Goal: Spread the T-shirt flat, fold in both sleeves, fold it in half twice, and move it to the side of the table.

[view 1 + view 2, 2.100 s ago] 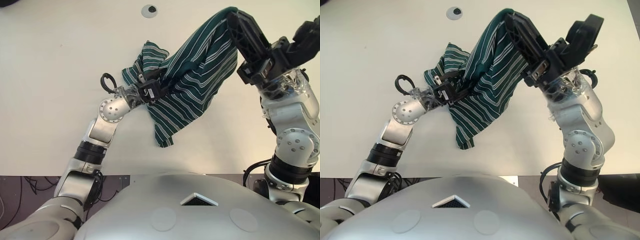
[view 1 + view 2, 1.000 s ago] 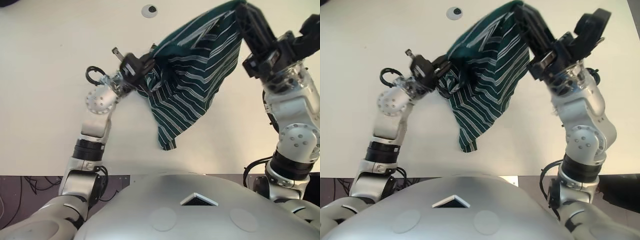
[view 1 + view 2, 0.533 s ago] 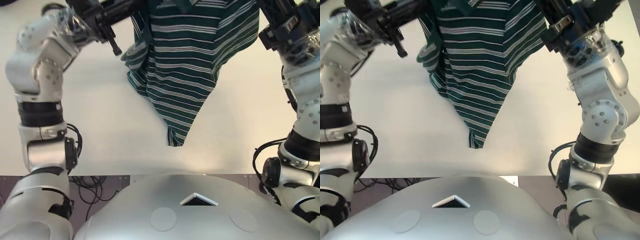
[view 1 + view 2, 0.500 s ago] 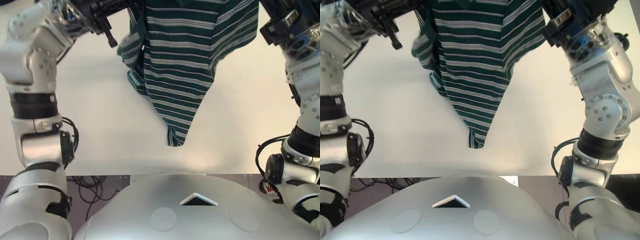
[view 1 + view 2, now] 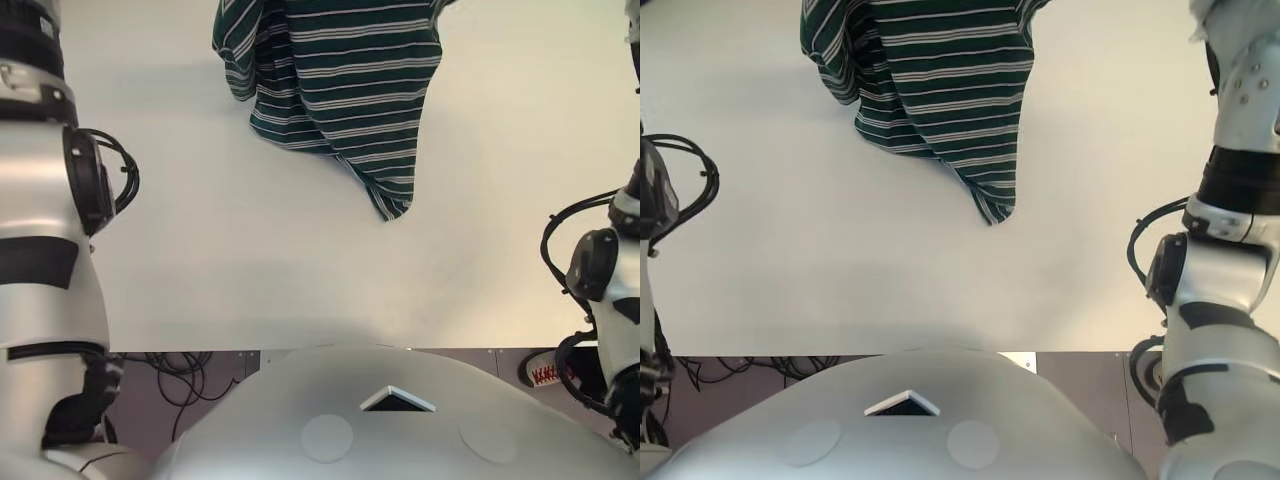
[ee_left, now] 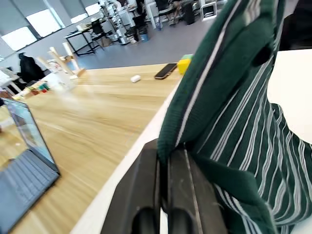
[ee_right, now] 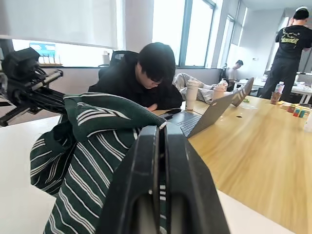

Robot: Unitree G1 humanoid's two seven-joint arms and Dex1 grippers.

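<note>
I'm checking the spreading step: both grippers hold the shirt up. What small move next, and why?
Probably draw the left gripper and right gripper apart: each pinches the T-shirt, which hangs bunched, narrowing to a point over the table, not flat.

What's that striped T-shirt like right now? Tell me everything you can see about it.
The T-shirt is dark green with thin white stripes, in a soft knit-looking cloth. It is not spread flat: it hangs bunched above the white table, narrowing to a point at its lower end; whether that tip touches the table is unclear. The left gripper and the right gripper are each shut on an edge, holding it up between them.
</note>
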